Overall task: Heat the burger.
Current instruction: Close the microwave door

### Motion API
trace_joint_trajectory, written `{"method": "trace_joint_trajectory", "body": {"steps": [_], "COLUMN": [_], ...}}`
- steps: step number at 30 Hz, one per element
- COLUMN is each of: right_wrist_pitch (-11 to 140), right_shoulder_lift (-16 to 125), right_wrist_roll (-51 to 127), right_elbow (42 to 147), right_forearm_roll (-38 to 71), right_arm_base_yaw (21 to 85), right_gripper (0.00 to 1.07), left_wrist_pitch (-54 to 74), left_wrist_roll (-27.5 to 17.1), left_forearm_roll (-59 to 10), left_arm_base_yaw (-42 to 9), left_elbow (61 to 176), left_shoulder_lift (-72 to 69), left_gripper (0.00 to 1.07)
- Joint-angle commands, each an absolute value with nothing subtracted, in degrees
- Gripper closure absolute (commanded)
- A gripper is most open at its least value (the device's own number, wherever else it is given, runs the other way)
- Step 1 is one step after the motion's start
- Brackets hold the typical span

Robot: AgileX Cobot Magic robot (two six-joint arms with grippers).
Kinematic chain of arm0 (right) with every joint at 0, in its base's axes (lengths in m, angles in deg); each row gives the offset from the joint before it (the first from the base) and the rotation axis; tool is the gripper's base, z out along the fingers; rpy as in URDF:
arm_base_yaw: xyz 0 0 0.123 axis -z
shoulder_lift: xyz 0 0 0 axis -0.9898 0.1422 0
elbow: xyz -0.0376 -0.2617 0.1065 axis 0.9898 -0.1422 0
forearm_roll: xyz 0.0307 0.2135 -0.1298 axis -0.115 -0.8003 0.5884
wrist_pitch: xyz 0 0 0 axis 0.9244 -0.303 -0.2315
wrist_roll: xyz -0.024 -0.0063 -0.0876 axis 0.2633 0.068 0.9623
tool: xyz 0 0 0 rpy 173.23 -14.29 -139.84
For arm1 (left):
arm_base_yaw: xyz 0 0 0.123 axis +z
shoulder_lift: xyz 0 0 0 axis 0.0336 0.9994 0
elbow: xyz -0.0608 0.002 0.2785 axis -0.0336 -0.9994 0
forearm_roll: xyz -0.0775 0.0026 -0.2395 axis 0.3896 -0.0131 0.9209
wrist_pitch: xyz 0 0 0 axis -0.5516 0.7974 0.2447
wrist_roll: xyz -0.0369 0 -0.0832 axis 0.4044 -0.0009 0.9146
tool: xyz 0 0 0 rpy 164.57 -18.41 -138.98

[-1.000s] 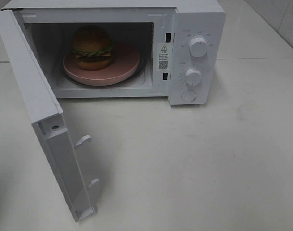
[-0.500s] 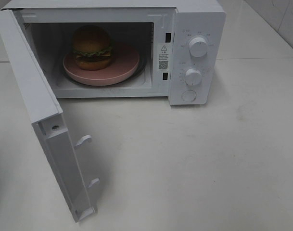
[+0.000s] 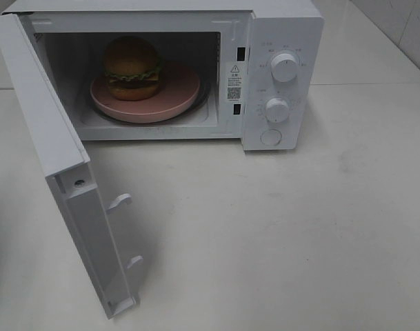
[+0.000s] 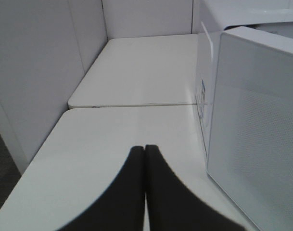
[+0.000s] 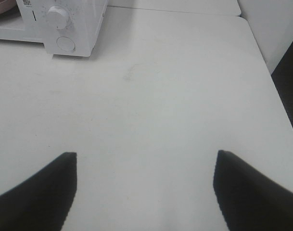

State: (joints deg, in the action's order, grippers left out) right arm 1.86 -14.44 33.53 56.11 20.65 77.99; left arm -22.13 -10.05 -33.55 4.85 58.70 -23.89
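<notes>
burger on plate inside open microwave

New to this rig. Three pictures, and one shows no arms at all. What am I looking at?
It is a robot with two arms, each ending in a pincer with a small camera on its wrist. One picture comes from a camera mounted high, off the arms; neither arm shows there. It shows a white microwave oven on a white table, its door swung open. Inside, a small brown-bunned burger sits on a flat pink round plate. The other two are wrist views: the black shapes belong to each pincer. The left pincer is shut and empty; the right pincer is open, holding nothing.
</notes>
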Motion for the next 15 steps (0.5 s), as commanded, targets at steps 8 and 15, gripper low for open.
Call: {"method": "trace_joint_trajectory", "body": {"steps": [8, 15], "right_wrist_pitch": [2.26, 2.26], "right_shoulder_lift": [-15.93, -15.93], "right_wrist_roll": [33.53, 33.53], "right_elbow": [55.88, 55.88], "right_forearm_roll": [20.53, 20.53], "right_arm_base_yaw": [78.33, 78.33], "right_gripper": [0.32, 0.32], "left_wrist_pitch": [-39.26, -50.94], "left_wrist_roll": [18.20, 19.57], "left_forearm_roll": [-69.42, -72.51], "left_arm_base_yaw": [4.56, 4.56], "left_elbow": [57.73, 57.73], "left_shoulder_lift": [-11.11, -0.91], "left_gripper": [1.07, 1.07]}}
